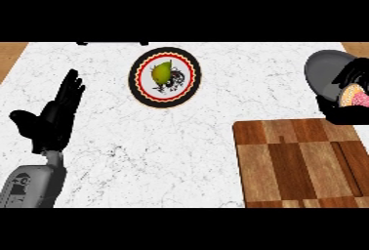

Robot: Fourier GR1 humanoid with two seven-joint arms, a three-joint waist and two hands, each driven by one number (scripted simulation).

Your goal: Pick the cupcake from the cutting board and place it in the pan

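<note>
At the far left of the head view, the left hand (52,117) is seen raised over the white marble counter (144,156), its fingers straight and held upward, its thumb spread toward the left edge, with nothing held in it; its grey forearm comes in from the lower left corner. To the right of that hand and farther from the robot, a round plate (165,75) with a black rim and a red scalloped ring is set on the counter, and a green fruit (161,73), possibly a pear, is laid on it beside a dark pattern. Well to the right of the left hand and nearer the robot, a wooden cutting board (302,163) of light and dark blocks is found, its top bare. Beyond the board's far right corner, the right hand (349,110) is seen at the right edge, its black fingers curled around the cupcake (355,95), of which pink frosting and a pale edge are shown between the fingers. Directly behind and partly under this hand, the dark grey pan (324,71) is placed; the cupcake is held over the pan's near right part, and whether it touches the pan cannot be told.
</note>
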